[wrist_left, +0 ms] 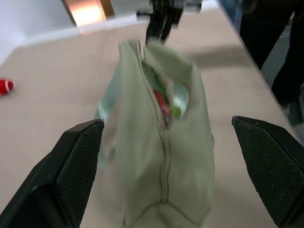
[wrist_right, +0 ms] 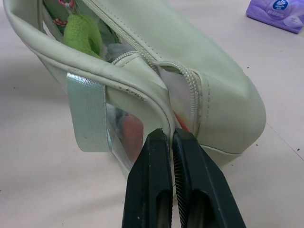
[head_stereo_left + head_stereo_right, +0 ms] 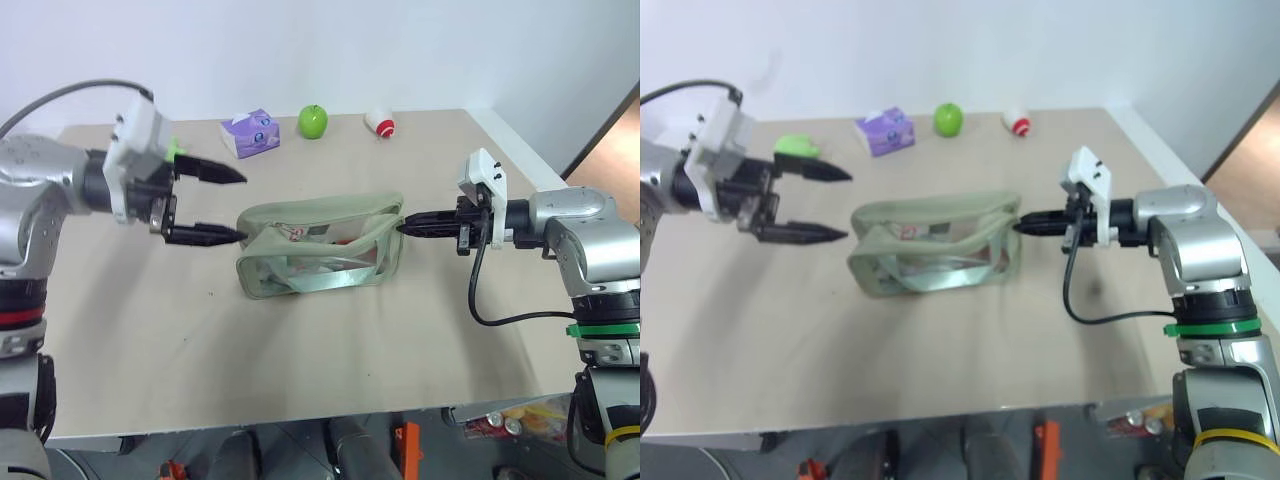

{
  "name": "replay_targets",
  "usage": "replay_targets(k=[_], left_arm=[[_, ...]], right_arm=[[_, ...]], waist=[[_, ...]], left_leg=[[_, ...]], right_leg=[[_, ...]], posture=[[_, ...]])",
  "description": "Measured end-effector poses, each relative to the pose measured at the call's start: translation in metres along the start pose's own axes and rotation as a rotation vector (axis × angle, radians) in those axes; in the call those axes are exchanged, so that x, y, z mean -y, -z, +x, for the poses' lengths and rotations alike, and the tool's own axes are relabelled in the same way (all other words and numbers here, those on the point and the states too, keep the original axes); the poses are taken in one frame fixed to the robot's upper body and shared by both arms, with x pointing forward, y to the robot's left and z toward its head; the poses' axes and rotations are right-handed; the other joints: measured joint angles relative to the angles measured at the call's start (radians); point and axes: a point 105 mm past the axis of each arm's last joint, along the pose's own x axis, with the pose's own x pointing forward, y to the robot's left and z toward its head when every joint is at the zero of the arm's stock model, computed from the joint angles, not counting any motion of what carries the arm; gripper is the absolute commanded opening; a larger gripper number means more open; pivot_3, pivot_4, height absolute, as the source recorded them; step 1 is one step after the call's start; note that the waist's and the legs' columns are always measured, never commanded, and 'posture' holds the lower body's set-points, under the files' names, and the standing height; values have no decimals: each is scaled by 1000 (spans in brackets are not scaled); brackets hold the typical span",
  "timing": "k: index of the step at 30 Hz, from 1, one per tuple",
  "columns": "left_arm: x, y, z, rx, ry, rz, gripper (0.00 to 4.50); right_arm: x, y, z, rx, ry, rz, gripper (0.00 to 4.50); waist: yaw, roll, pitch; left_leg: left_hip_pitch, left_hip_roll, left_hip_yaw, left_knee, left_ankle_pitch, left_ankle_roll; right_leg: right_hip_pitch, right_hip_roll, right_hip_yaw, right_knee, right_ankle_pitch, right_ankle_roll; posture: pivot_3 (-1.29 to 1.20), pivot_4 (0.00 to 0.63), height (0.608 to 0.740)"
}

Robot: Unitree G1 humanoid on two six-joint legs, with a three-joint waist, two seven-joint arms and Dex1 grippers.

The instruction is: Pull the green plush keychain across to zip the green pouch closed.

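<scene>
The pale green pouch stands at the table's middle, its clear window side facing me. My right gripper is shut on the trim at the pouch's right end. A fuzzy lime-green piece, the green plush keychain, shows against the clear side further along; whether it hangs inside or outside I cannot tell. My left gripper is open just off the pouch's left end, one finger high and the lower fingertip almost at the fabric. In the left wrist view the zipper runs shut over the near stretch and gapes beyond.
Along the far edge lie a purple tissue pack, a shiny green apple and a small red and white toy. A lime-green blob sits behind my left gripper. Bare tabletop lies in front of the pouch.
</scene>
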Motion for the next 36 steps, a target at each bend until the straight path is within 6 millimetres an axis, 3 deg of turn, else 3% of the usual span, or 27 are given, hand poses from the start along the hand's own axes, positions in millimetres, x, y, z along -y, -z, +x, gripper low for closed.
replay_targets(k=[10, 17, 21, 22, 30, 31, 36], left_arm=[[19, 28, 9, -26, 0, -103, 4478], [29, 21, 13, 29, 8, -146, 4478], [36, 34, 15, 9, 0, -189, 3443], [37, 37, 16, 1, -4, -195, 2943], [35, 50, 20, -42, -35, -192, 251], [33, 51, 22, -34, -47, -187, 30], [18, 53, 27, -17, -127, -166, 30]], right_arm=[[0, 0, 0, -1, 0, 1, 0], [0, 0, 0, -2, 0, 4, 0], [0, 0, 0, -3, 0, 7, 0], [0, 0, 0, -3, 0, 8, 0], [0, 1, 0, -3, 0, 10, 0], [0, 1, 0, -4, 1, 11, 0], [-1, 3, -1, -12, 3, 14, 0]], waist=[[0, 0, 0], [0, 0, 0], [0, 0, 0], [0, -1, 0], [1, -1, 0], [1, -1, 0], [6, -1, 0]], left_leg=[[0, 0, 0, 0, 0, 0], [0, 0, 0, 0, 0, 0], [0, 0, 0, 0, 0, 0], [0, 0, 0, 0, 0, 0], [0, 0, 0, 0, 0, 0], [0, 0, 0, 0, 0, 0], [0, -1, 0, 1, 0, 0]], right_leg=[[0, 0, 0, 0, 0, 0], [0, 0, 0, 0, 0, 0], [0, 0, 0, 0, 0, 0], [0, 0, 0, 0, 0, 0], [0, 0, 0, 0, 0, 0], [0, 0, 0, 0, 0, 0], [1, -1, 0, 0, 0, 0]], posture=[[0, 150, 740], [0, 150, 740], [0, 150, 740], [0, 150, 740], [0, 150, 740], [0, 150, 740], [0, 150, 740]])
